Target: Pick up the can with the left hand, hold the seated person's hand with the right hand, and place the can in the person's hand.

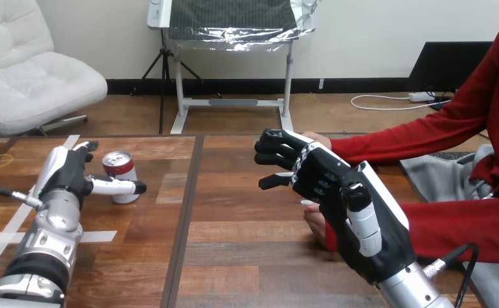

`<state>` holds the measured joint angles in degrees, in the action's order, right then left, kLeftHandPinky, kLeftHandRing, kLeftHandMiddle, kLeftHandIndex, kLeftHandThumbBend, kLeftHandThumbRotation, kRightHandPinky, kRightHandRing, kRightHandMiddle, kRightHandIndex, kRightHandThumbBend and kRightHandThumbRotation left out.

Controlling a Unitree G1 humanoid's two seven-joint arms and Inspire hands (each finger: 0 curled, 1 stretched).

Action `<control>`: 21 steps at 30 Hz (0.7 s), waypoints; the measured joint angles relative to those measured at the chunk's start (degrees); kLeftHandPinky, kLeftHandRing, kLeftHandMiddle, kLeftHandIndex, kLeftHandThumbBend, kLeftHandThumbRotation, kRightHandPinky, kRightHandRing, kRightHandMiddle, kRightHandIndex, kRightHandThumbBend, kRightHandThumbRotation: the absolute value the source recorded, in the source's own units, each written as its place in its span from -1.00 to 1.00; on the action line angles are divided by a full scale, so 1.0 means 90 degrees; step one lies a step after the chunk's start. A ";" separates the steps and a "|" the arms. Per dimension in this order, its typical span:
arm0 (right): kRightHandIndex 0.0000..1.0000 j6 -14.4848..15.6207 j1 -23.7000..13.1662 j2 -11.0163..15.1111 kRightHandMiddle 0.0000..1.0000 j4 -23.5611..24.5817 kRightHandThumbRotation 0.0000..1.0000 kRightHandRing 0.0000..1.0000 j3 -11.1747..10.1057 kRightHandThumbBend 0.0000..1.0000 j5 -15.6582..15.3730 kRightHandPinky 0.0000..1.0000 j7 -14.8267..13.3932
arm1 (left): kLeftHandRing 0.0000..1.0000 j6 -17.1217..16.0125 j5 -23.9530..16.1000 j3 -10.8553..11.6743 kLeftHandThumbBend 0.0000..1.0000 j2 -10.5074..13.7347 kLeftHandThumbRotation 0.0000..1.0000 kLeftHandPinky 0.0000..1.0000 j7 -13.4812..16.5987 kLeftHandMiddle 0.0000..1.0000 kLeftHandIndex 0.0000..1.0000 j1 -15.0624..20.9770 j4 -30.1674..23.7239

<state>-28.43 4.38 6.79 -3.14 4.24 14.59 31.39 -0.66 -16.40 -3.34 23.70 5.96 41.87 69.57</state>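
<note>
Barely begun, judging by how things lay. Found the can (120,174) upright on the left part of the wooden table (247,256), not lifted. Noted the left hand (74,173) right beside it and spread apart: thumb stretched low across the can's front, fingers straight at its far left side, nothing closed round it. Judged the grasp as lined up only, the pick-up not yet done.

Saw the right hand (337,192) raised over the table's right half, its palm turned to the camera. Made out the person's farther hand (315,138) just behind it and the person's nearer hand (312,221) peeking out beneath it. Judged the right hand not closed on either one, merely in front of them.

Reckoned nearly everything left: closing on the can, lifting it, carrying it across, and setting it in the person's hand.
</note>
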 measured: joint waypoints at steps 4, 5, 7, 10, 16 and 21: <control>0.65 -0.0014 0.0000 -0.0003 0.65 0.0000 1.00 0.64 0.0000 0.74 0.0000 0.38 -0.0006 | 0.79 0.0022 -0.0001 -0.0031 0.65 -0.0001 -0.65 0.54 -0.0040 0.78 0.74 0.0005 0.0000; 0.65 -0.0014 0.0000 -0.0004 0.65 0.0000 1.00 0.64 0.0000 0.74 0.0000 0.38 -0.0010 | 0.78 0.0025 -0.0002 -0.0037 0.65 -0.0001 -0.65 0.54 -0.0047 0.77 0.73 0.0007 0.0000; 0.65 -0.0014 0.0000 -0.0003 0.65 0.0000 1.00 0.64 0.0000 0.74 0.0000 0.38 -0.0013 | 0.76 0.0035 -0.0010 -0.0049 0.65 0.0000 -0.64 0.53 -0.0063 0.76 0.72 0.0014 0.0000; 0.65 -0.0014 0.0000 -0.0003 0.66 0.0000 1.00 0.64 0.0000 0.74 0.0001 0.38 -0.0013 | 0.75 0.0052 -0.0032 -0.0078 0.65 0.0000 -0.63 0.52 -0.0076 0.75 0.71 0.0030 0.0001; 0.65 -0.0014 0.0000 -0.0004 0.65 0.0000 1.00 0.63 0.0000 0.74 0.0003 0.36 -0.0013 | 0.75 0.0060 -0.0121 -0.0138 0.63 0.0001 -0.62 0.52 -0.0102 0.75 0.70 0.0074 0.0000; 0.65 -0.0014 0.0000 -0.0008 0.64 0.0000 1.00 0.62 0.0000 0.73 0.0012 0.34 -0.0012 | 0.75 0.0059 -0.0195 -0.0184 0.63 0.0004 -0.58 0.54 -0.0176 0.76 0.71 0.0120 0.0001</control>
<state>-28.55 4.38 6.72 -3.14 4.24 14.70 31.28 -0.13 -18.15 -5.00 23.74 4.37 42.95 69.58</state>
